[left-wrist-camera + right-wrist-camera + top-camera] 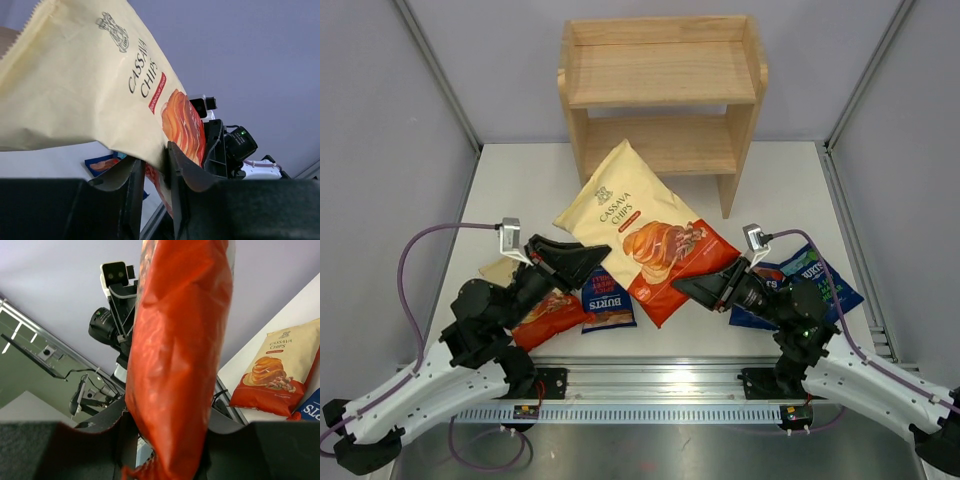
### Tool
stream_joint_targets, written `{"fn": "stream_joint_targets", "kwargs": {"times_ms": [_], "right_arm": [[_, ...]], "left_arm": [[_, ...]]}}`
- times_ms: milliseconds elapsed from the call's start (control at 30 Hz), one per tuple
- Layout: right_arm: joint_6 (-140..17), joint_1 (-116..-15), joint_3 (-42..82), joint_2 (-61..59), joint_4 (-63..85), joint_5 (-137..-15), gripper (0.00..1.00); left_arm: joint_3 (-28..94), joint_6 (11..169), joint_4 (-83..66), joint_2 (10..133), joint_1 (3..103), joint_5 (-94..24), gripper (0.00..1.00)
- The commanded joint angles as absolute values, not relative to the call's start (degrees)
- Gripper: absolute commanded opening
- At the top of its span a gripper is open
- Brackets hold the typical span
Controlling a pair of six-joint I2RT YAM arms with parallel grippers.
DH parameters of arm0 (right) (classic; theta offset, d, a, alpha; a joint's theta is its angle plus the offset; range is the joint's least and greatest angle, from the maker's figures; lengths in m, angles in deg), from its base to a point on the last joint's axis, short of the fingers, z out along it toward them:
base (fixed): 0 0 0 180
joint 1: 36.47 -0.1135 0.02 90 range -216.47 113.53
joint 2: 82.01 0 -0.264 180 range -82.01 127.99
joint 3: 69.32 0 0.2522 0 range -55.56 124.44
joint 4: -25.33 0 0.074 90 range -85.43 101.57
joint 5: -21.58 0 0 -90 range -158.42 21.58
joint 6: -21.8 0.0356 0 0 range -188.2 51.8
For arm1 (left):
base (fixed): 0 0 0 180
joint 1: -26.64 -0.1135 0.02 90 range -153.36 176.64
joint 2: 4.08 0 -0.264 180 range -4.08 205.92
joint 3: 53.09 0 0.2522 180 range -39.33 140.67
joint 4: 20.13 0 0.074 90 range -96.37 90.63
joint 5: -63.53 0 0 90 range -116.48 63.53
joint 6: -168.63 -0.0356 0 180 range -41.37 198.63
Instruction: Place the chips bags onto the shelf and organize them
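A large cream-topped orange-red "CASSAVA CHIPS" bag is held up between both grippers in front of the wooden shelf. My left gripper is shut on its cream left edge, with the jaws pinching the bag. My right gripper is shut on its red lower end. A second cassava bag lies under the left arm and also shows in the right wrist view. One dark blue BURTS bag lies by it. Two more blue bags lie under the right arm.
The shelf's two tiers stand at the back centre, both bare. The metal rail with the arm bases runs along the near table edge. Grey walls close the left, right and back sides.
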State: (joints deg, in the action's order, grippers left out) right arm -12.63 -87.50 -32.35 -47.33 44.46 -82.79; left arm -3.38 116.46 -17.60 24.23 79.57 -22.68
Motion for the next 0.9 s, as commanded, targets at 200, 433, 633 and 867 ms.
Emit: {"fn": "stream_joint_targets", "kwargs": {"times_ms": [200,433,633,867], "right_arm": [[-15.55,-87.62,-32.88,-55.9,36.54,-84.33,0.04],[-14.85,-87.62,-31.3,-55.38,28.81,-73.11,0.05],[-14.58,-87.54,-28.4,-51.87,26.34,-59.3,0.05],[-13.9,-81.93,-19.62,-36.6,32.83,-59.97,0.04]], "left_arm": [[-4.43,112.38,-9.38,16.93,79.03,-8.56,0.15],[3.01,112.03,6.96,14.55,79.03,6.99,0.26],[14.96,115.89,27.0,18.41,79.03,17.55,0.46],[25.34,113.01,40.54,28.69,79.03,13.7,0.86]]}}
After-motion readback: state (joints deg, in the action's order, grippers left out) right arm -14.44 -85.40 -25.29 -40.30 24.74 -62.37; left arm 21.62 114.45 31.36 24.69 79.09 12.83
